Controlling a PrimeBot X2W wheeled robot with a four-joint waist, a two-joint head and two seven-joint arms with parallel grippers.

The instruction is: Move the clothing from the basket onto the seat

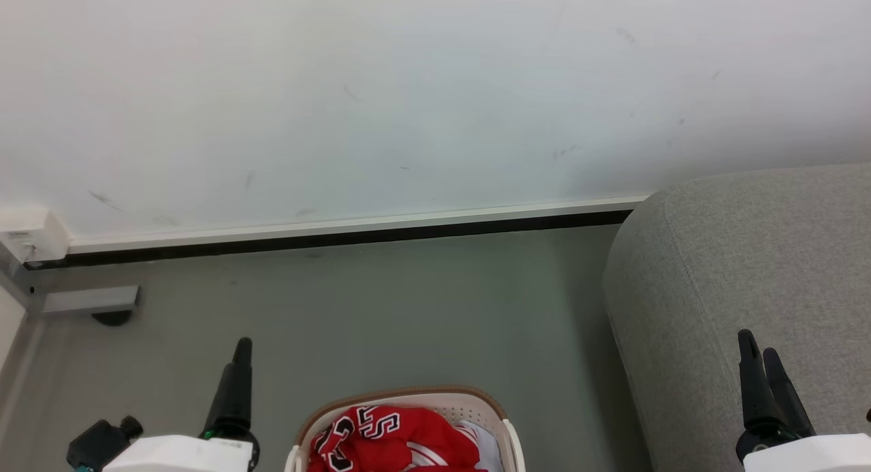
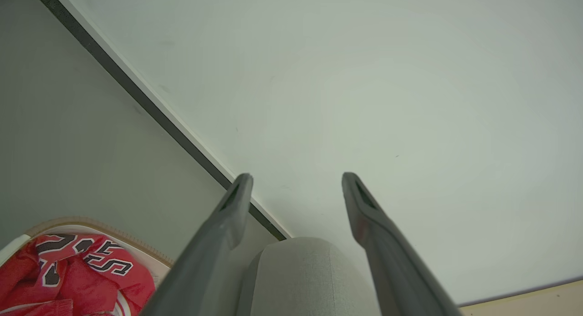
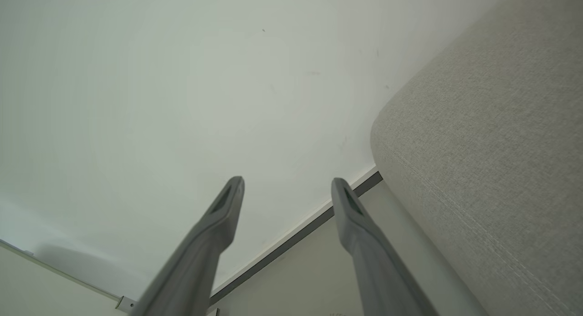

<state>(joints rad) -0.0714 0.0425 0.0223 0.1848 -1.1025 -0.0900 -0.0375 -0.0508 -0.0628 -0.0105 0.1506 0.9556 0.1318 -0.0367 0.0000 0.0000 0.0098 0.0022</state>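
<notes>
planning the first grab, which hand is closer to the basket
The left hand: it stands just left of the basket, while the right hand sits farther off, against the seat.

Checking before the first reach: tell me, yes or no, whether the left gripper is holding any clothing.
No: the fingers of the left gripper stand apart with nothing between them, and the clothing lies in the basket.

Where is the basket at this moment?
In the head view the basket stands on the floor at the bottom centre, between the left gripper and the grey seat, with red clothing inside.
</notes>
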